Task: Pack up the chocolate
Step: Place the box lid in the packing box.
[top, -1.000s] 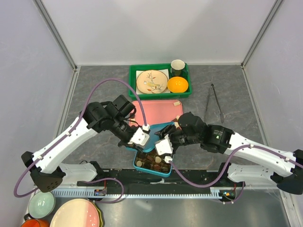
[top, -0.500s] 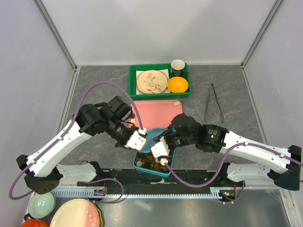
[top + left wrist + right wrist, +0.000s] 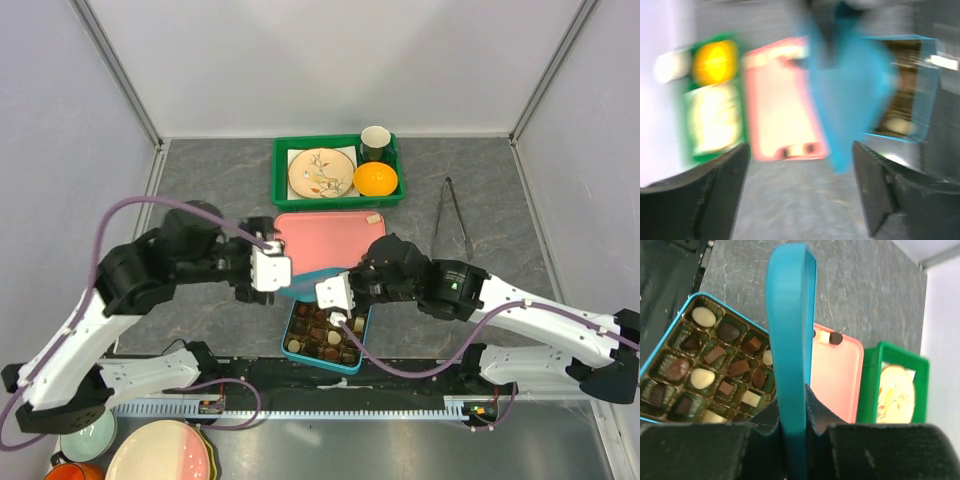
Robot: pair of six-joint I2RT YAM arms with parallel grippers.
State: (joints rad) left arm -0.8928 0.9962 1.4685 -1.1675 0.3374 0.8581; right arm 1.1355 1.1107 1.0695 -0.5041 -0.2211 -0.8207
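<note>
The chocolate [image 3: 715,367], dark, light brown and cream pieces, fills the open blue box [image 3: 300,345] at the table's near edge. My right gripper [image 3: 794,410] is shut on the blue lid [image 3: 792,315], holding it edge-up beside the box; in the top view this gripper [image 3: 335,295] and the lid [image 3: 305,282] hang over the box's far end. My left gripper [image 3: 272,270] stands open just left of the lid, apart from it. The blurred left wrist view shows its fingers [image 3: 725,185] wide apart over bare table, with the lid [image 3: 850,95] ahead. Several loose pieces [image 3: 835,338] lie on the pink tray [image 3: 840,380].
A green basket [image 3: 282,170] at the back holds a patterned plate [image 3: 320,172], an orange [image 3: 376,179] and a dark cup [image 3: 375,142]. Metal tongs [image 3: 453,215] lie at the right. Bowls and a plate [image 3: 160,455] sit below the table's near edge at left.
My left gripper has let go of the lid, opened wide and pulled back to the left. The right gripper keeps the lid and has barely moved.
</note>
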